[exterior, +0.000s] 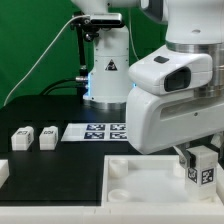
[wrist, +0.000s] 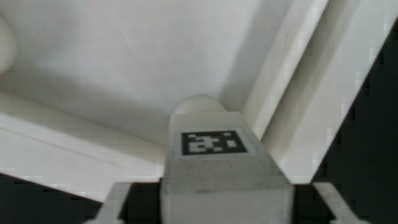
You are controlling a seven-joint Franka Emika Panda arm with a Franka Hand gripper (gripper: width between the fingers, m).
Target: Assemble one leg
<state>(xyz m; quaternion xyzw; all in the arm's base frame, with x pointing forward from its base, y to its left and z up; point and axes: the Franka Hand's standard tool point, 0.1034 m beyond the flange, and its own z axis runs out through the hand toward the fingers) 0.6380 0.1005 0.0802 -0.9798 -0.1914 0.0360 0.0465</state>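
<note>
Nearest in the exterior view lies the large white tray [exterior: 160, 198], its raised rim along the front of the black tabletop [exterior: 60, 165], with round sockets showing at the corner toward the exterior view's left. Above the tray's near corner, on the exterior view's right, the hand [exterior: 203, 162] is closed on the leg [exterior: 204, 174], a small white block held upright between the two fingers, its black-and-white tag facing the camera. Whether the leg's lower end touches the tray cannot be told from this view. The wrist view looks down along the leg [wrist: 214, 150]: the tag sits on its upper face, the hand [wrist: 214, 202] clamps it from both sides, and its rounded tip points at the tray [wrist: 107, 70] just beside an inner wall that runs along the rim. At the exterior view's left edge a white part [exterior: 3, 172] is cut off by the frame. Farther back on the tabletop stand two small tagged blocks, the outer block [exterior: 22, 136] and the inner block [exterior: 47, 135], close together but apart. Just beside them, toward the exterior view's right, lies the marker board [exterior: 95, 131], flat and partly hidden behind the arm's bulky white body [exterior: 170, 90]. Behind it rises the robot base [exterior: 105, 75], and a green backdrop [exterior: 30, 40] closes the scene.
</note>
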